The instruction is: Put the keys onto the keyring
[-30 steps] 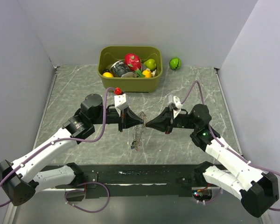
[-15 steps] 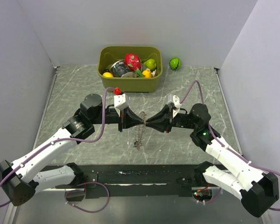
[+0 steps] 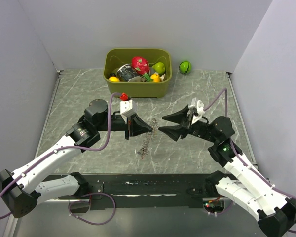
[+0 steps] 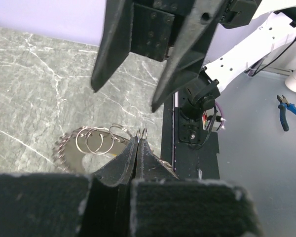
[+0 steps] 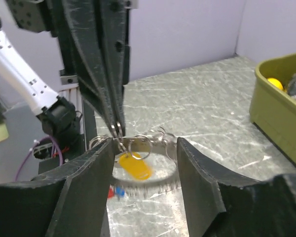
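A second ago the right pincer [image 3: 161,124] met the left pincer [image 3: 151,127] tip to tip at the keyring [image 3: 147,142]. Now we see that it has let go. Its jaws are spread wide, it has drawn back to the right, and its arm has swung outward. The left arm keeps its pose, stretched level across the middle of the surface [image 3: 79,94], with its pincer clamped shut on the keyring's top. The keyring hangs below those tips with its lower end in the air, well above the surface. In the right wrist view a yellow key [image 5: 134,167] dangles from the keyring, between the open fingers.
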Controlling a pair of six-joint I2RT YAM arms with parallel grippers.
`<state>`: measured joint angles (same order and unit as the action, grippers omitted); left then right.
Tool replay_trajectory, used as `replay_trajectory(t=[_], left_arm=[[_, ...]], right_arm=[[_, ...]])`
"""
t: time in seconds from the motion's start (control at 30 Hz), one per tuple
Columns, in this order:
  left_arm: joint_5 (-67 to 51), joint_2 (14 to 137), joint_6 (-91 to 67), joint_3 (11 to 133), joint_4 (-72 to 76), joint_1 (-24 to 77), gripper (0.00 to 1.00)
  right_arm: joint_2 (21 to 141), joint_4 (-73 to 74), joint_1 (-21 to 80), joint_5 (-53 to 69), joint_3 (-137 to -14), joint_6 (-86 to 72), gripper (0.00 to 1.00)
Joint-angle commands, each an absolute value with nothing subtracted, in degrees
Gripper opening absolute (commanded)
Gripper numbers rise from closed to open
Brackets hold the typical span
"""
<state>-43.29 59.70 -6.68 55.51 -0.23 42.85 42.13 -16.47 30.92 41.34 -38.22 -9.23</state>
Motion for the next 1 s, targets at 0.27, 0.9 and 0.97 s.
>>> replay_trajectory(t=[0.27,0.9,0.97], left_arm=[[-43.9,57.4,-5.4,56.6,2.9,43.2,0.01],[-42.1,57.5,-3.6,56.6,1.8,43.2,0.01],[-42.2,57.6,-3.5,56.6,1.7,43.2,0.01]], right_arm=[[47.3,-8.3,29.3,35.0,-45.1,-16.3,0.61],[51.2,-11.5,21.1,50.9,-46.5,-27.3,0.58],[52.9,-10.9,21.0,52.8,-47.2,-27.2,0.58]])
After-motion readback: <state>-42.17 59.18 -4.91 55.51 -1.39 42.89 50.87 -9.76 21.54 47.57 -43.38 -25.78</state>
